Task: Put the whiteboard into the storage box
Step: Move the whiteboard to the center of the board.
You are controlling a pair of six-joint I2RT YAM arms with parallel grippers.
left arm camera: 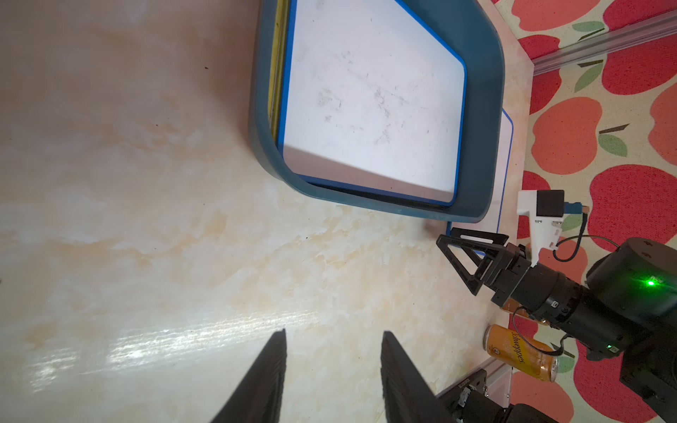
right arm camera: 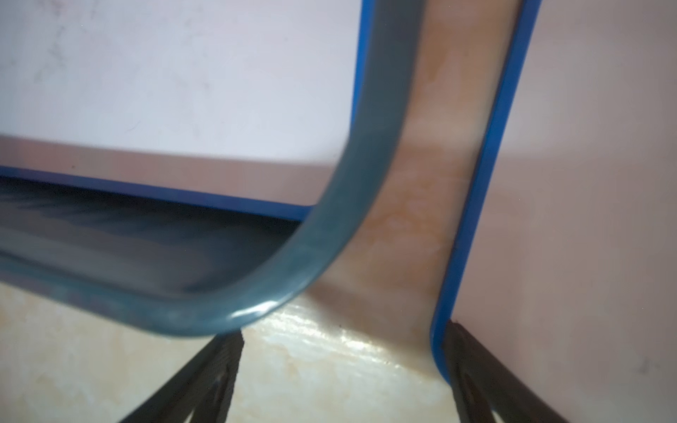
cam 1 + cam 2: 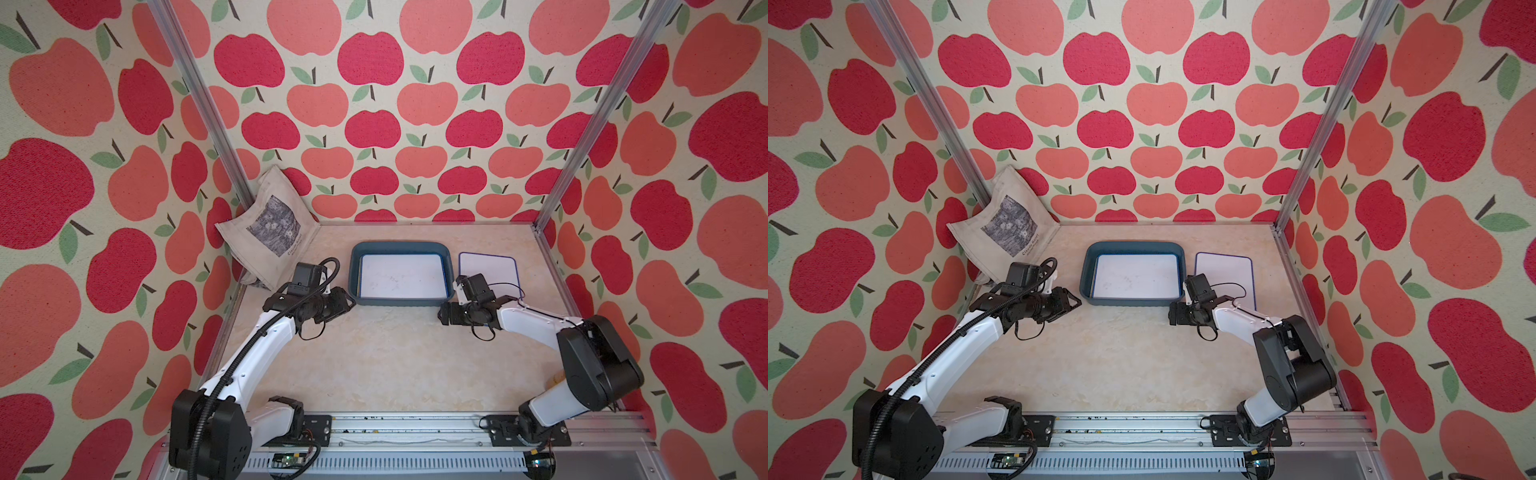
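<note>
A beige tote bag (image 3: pixel 266 230) leans in the corner behind the left pincer (image 1: pixel 334 332) on its outer side. This pincer's fingers stand moderately apart, with only bare table (image 3: pixel 395 357) between them, holding nothing. Just ahead of it, toward the middle, sits the storage box (image 3: pixel 401 246), its near left corner close to the fingertips in both top views. A blue-edged whiteboard (image 3: pixel 401 276) lies flat inside the box. The right pincer (image 2: pixel 344 333) is also spread and grips nothing. In the right wrist view one of its fingers sits by the box's near right corner and the other at the near corner of a second whiteboard (image 3: pixel 492 268), which lies flat on the table just beyond this pincer, apart from the box
</note>
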